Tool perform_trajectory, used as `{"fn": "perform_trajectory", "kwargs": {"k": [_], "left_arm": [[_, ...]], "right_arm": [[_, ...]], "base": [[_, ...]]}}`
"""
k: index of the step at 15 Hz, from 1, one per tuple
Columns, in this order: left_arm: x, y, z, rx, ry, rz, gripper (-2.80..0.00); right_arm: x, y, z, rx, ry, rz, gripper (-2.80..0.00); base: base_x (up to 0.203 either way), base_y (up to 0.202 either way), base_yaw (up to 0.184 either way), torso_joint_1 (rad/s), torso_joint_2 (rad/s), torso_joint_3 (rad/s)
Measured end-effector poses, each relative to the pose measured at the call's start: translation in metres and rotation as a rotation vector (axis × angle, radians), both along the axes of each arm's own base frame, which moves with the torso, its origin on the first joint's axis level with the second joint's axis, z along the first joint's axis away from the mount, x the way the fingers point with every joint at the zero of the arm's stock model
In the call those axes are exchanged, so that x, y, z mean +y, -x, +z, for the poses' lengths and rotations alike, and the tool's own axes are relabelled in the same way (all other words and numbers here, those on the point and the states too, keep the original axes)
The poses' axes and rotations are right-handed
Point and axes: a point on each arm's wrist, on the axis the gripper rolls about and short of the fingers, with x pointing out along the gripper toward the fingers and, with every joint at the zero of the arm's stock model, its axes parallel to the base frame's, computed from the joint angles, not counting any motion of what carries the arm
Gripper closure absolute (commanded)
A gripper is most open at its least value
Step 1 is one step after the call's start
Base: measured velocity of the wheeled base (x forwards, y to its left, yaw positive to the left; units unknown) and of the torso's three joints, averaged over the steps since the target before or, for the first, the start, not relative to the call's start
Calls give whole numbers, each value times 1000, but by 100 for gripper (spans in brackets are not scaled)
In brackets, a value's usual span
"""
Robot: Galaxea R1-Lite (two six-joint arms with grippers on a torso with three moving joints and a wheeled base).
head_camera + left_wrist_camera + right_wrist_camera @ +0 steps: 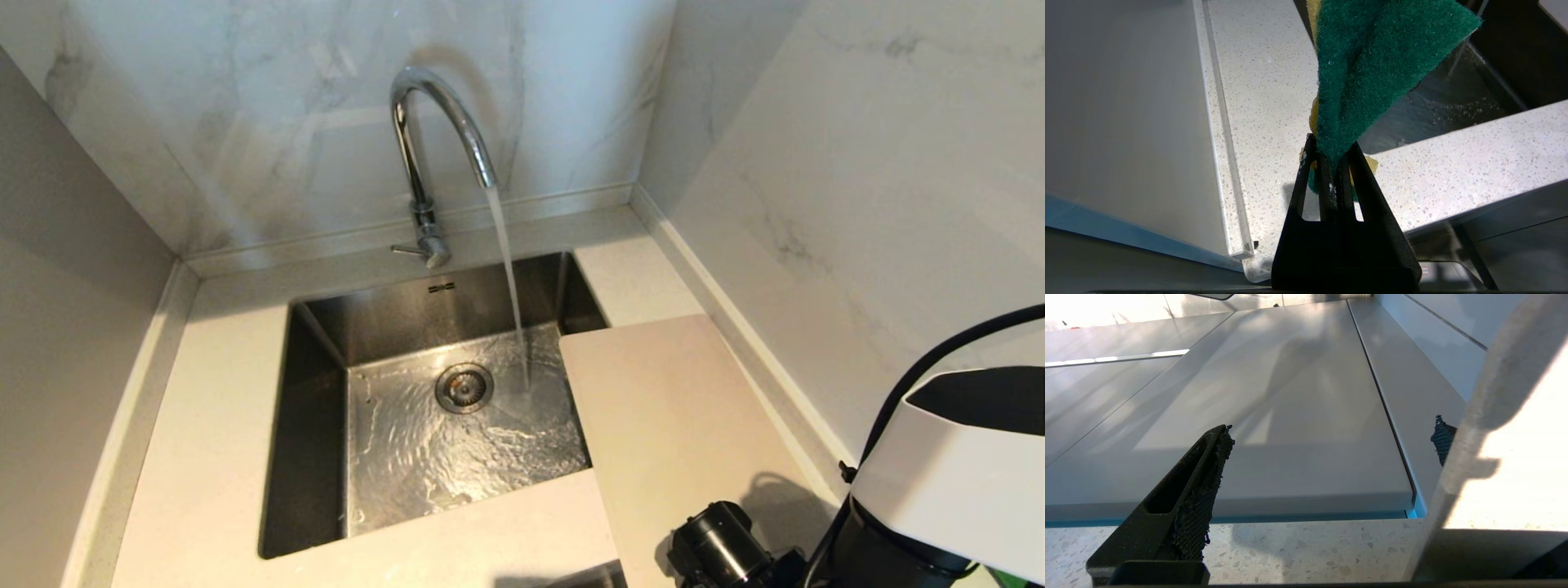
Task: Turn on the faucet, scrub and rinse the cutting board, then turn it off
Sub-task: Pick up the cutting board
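Observation:
The chrome faucet [424, 139] is running, and a stream of water [509, 278] falls into the steel sink [314, 408] near the drain. Its small lever [406, 249] sticks out to the side at the base. The pale cutting board [678, 408] lies flat on the counter to the right, its left edge overhanging the sink. My right arm [939, 465] reaches in at the board's near end. The right gripper [1331, 433] is open and holds nothing; the board's edge [1478, 416] hides part of one fingertip [1440, 439]. My left gripper [1333, 143] is shut on a green-and-yellow sponge [1372, 57] above the counter's front left.
Speckled white counter [212, 408] surrounds the sink, with marble walls at the back and right and a grey panel [1126, 122] on the left. The drain strainer [464, 387] sits in the wet basin floor. Grey flat panels [1290, 396] fill the right wrist view beyond the counter edge.

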Motion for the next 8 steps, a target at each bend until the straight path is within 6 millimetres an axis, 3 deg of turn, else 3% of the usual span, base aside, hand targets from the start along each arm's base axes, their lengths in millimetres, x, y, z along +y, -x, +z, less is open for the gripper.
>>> {"fn": "perform_trajectory", "kwargs": {"k": [8], "left_arm": [[0, 0, 0, 0, 0, 0, 0]], "right_arm": [[1, 1, -4, 24, -10, 1, -280]], "base": [[0, 0, 0, 0, 0, 0]]}}
